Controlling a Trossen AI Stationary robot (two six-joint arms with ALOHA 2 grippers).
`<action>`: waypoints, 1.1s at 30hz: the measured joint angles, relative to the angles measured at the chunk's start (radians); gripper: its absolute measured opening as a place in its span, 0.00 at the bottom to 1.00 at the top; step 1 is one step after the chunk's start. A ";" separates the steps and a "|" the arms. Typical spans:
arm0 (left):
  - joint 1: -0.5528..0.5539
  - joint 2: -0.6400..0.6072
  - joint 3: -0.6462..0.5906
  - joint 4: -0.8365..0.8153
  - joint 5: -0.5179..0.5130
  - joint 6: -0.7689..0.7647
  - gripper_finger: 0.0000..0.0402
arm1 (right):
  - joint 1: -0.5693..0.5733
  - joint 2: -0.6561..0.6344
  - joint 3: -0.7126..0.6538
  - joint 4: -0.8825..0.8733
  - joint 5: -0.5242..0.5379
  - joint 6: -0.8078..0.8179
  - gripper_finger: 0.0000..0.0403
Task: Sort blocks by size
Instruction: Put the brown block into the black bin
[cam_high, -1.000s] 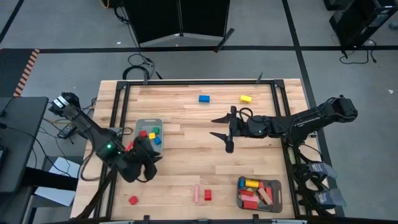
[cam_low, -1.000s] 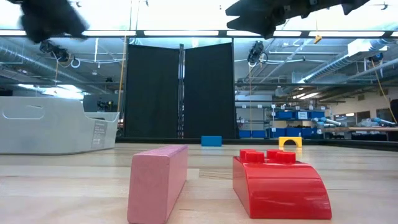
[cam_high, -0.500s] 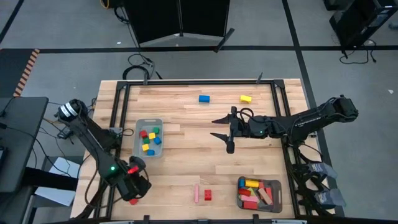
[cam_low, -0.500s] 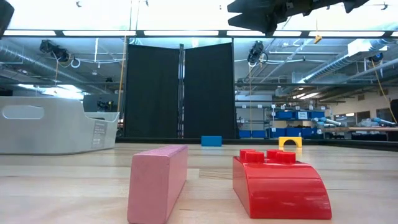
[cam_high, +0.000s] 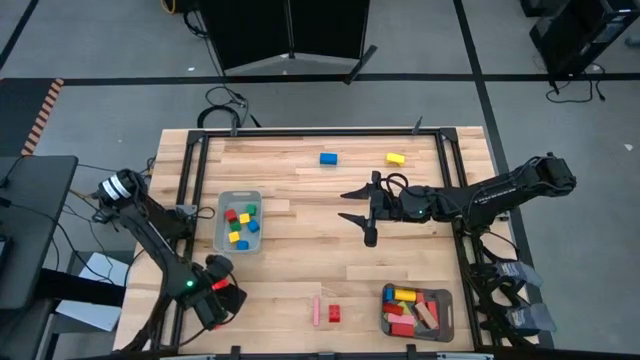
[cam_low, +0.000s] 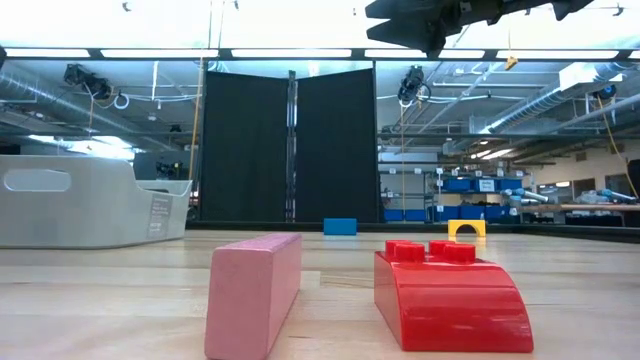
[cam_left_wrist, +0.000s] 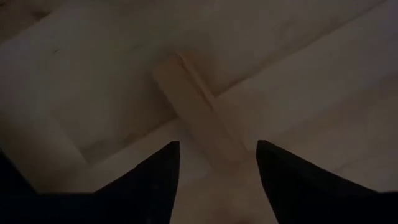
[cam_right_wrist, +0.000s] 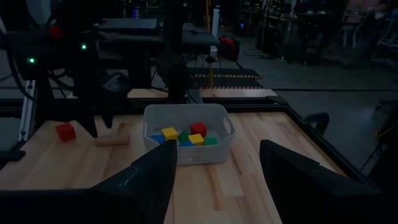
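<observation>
Swung from the small-block tray (cam_high: 223, 197) to the table's near-left corner, the left gripper (cam_left_wrist: 214, 163) hovers with fingers apart over a plain wood bar (cam_left_wrist: 198, 109), apparently lining up a grasp.

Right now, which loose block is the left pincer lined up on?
The plain wood bar: it shows between the open fingers of the left pincer. The nearby red cube lies outside them.
</observation>
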 joint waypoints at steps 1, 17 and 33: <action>-0.001 0.002 0.000 0.006 0.000 0.000 0.57 | 0.000 0.000 0.000 0.000 0.000 0.000 0.60; 0.001 0.030 0.000 -0.005 -0.007 -0.004 0.79 | 0.000 0.000 0.000 0.001 0.000 0.001 0.59; 0.001 0.120 0.000 0.060 0.001 -0.005 0.78 | 0.000 0.000 0.000 0.006 0.000 0.001 0.57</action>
